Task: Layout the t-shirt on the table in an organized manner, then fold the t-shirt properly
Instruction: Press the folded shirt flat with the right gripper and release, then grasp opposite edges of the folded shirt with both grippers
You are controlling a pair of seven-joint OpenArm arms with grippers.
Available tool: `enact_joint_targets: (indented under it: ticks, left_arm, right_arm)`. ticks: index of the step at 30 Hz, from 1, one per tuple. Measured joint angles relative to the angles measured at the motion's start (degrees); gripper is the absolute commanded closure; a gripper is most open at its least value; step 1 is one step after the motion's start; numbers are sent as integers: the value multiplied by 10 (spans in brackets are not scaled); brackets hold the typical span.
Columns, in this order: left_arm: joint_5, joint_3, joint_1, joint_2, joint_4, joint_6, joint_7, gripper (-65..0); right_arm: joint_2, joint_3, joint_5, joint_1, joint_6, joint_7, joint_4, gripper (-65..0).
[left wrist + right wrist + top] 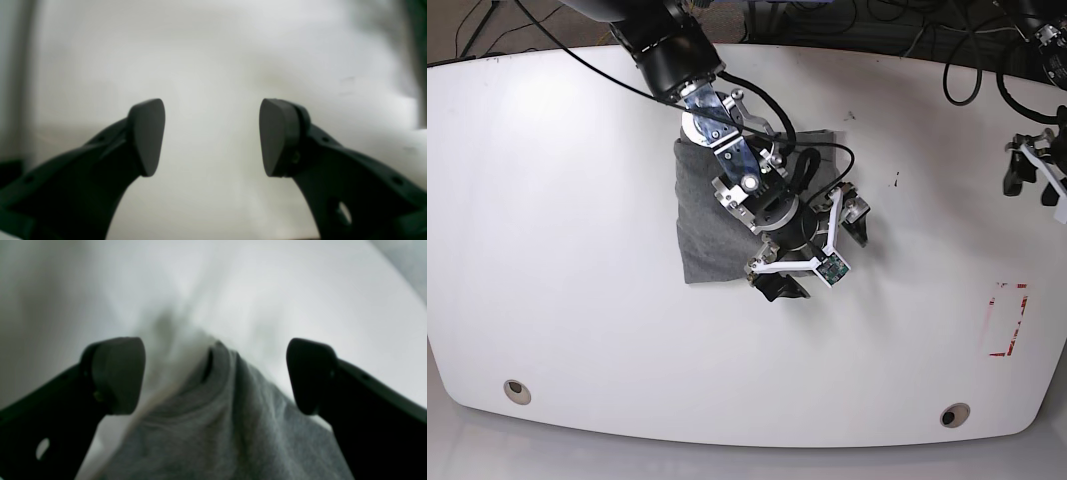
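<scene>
Right claw (215,376): jaws spread wide, empty, straddling a bunched fold of t-shirt (213,426) (grey, heathered) without contact. T-shirt: folded, flat on tabletop (557,230), centre, partly beneath right arm. Left claw (211,136): jaws apart, empty, above bare tabletop at right edge, well apart from t-shirt.

My notes: the t-shirt (213,426) reads as soft heathered grey knit cloth, matt, with a ribbed collar. The surface (567,200) is smooth, glossy white with faint sheen. Right hand (215,375) and left hand (211,136) look like matt black plastic; their pads (148,136) seem smooth, rubbery.
</scene>
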Motion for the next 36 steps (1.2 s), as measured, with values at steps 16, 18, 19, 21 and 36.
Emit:
enact_joint_targets:
  ticks: [16,18,19,21,36]
  left_arm:
    - [5,217,-16,109,63,0,2,-268]
    - [4,236,-27,131,65,0,1,-247]
    - [5,242,-30,140,66,0,0,-243]
    - [7,254,-33,158,65,0,-5,-231]
    - [170,374,-30,256,27,0,-34,-151]
  right_arm:
    - [64,136,-5,-114,79,0,88,-360]
    - [57,176,-4,-109,108,7,89,-301]
    - [53,192,-2,-106,122,6,89,-274]
    - [54,224,5,-95,147,7,87,-212]
    - [56,309,46,8,249,31,-104,-82]
